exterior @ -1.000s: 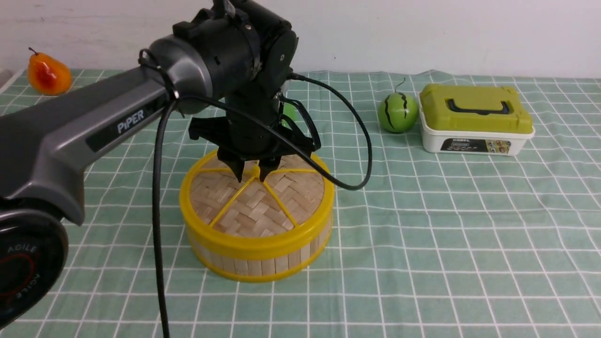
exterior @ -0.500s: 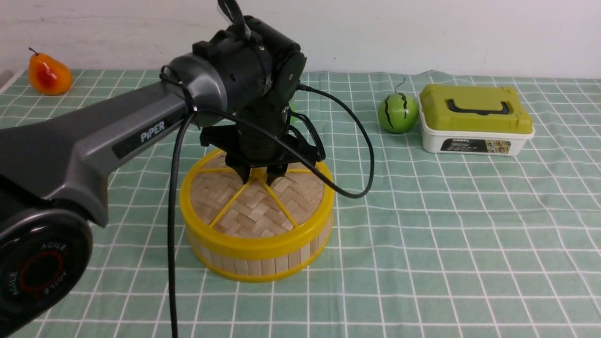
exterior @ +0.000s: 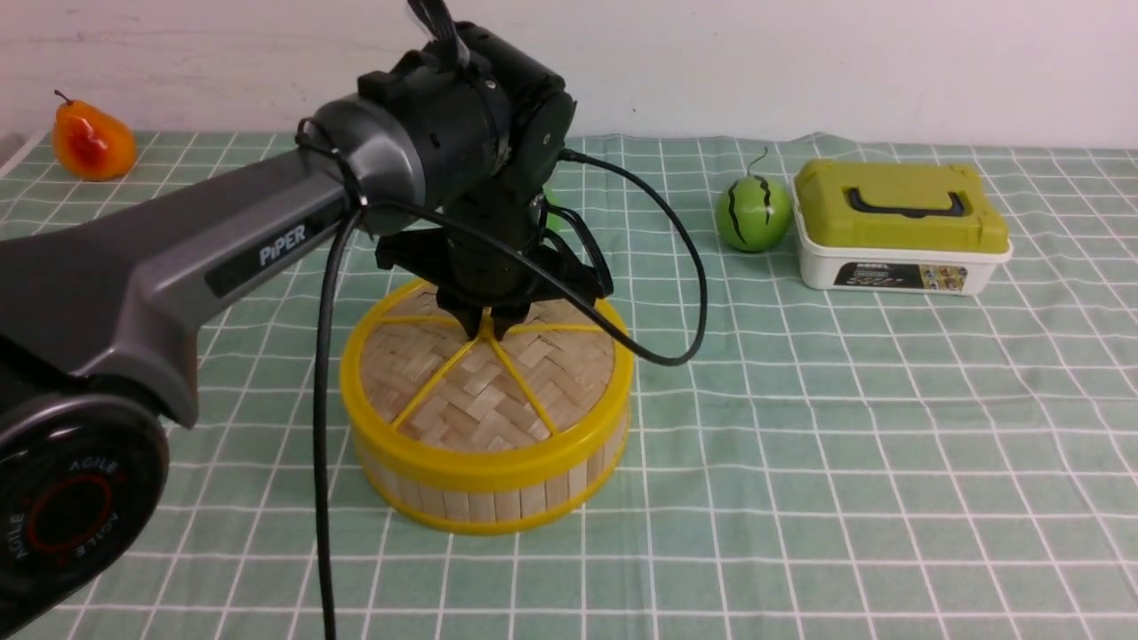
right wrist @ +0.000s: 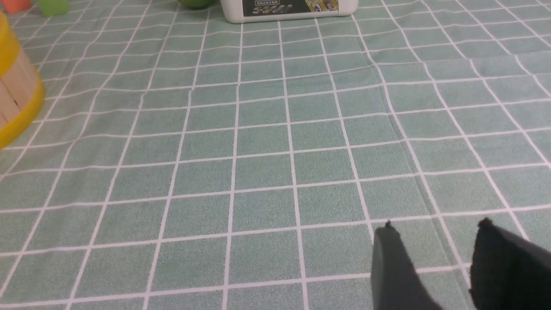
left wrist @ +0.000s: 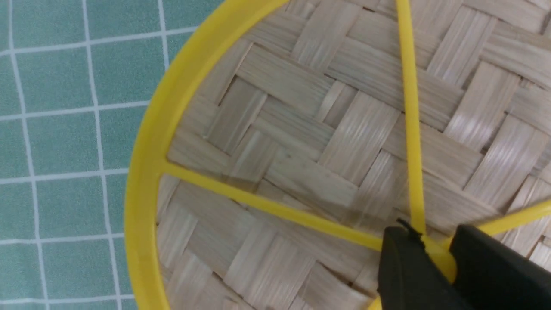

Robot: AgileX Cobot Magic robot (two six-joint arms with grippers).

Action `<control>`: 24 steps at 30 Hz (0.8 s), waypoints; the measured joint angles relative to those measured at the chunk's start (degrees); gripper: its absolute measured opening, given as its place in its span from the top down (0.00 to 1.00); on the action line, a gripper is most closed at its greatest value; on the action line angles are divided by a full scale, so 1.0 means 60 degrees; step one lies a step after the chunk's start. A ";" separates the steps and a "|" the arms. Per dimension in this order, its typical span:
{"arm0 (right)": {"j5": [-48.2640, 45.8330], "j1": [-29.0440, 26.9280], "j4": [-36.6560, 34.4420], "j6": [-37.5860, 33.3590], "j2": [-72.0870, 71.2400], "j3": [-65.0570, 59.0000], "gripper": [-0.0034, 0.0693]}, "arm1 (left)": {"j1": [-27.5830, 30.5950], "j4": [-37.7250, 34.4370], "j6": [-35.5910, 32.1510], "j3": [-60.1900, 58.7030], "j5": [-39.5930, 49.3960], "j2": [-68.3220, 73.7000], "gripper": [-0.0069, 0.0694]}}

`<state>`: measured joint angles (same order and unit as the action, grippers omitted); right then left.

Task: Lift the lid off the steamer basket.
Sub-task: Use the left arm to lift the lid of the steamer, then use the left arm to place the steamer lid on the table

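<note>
Gripping woven, yellow-spoked lid (exterior: 471, 391) by its knob (left wrist: 437, 256), seemingly; left gripper (exterior: 487, 334) nearly closed.

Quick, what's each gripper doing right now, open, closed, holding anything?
Left gripper: closed on the lid, pinching it at its centre.
Right gripper: open, holding nothing.

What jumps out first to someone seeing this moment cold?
The big dark left arm dominates the front view, its end effector pinching the knob at the centre of the yellow-rimmed woven lid, which sits on the basket in the middle. At the back right stand a striped green melon and a green-lidded white box; an orange pear sits back left.
</note>
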<state>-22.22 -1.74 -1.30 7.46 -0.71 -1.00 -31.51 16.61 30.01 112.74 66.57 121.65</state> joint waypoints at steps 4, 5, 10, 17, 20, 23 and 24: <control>0.0000 0.0000 0.0000 0.0000 0.0000 0.0000 0.62 | 0.0000 0.0021 -0.0041 -0.0009 0.0190 -0.0445 0.76; 0.0000 0.0000 0.0000 0.0000 0.0000 0.0000 0.62 | 0.0000 0.0037 -0.0052 0.0016 0.0256 -0.0558 0.76; 0.0000 0.0000 0.0000 0.0000 0.0000 0.0000 0.62 | 0.0009 0.0660 -0.0133 0.0254 0.0640 -0.1700 0.76; 0.0000 0.0000 0.0000 0.0000 0.0000 0.0000 0.62 | 0.1006 0.1422 0.0023 -0.0530 0.0765 -0.3389 0.76; 0.0000 0.0000 0.0000 0.0000 0.0000 0.0000 0.62 | 0.1584 0.1438 0.0264 -0.1355 0.0772 -0.3825 0.76; 0.0000 0.0000 0.0000 0.0000 0.0000 0.0000 0.62 | 0.2802 0.1461 0.0628 -0.2945 0.0747 -0.4136 0.76; 0.0000 0.0000 0.0000 0.0000 0.0000 0.0000 0.62 | 0.3165 0.1440 0.0754 -0.3387 0.0619 -0.4135 0.76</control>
<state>-22.22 -1.74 -1.30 7.46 -0.71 -1.00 -12.52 25.25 34.54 92.42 70.29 96.84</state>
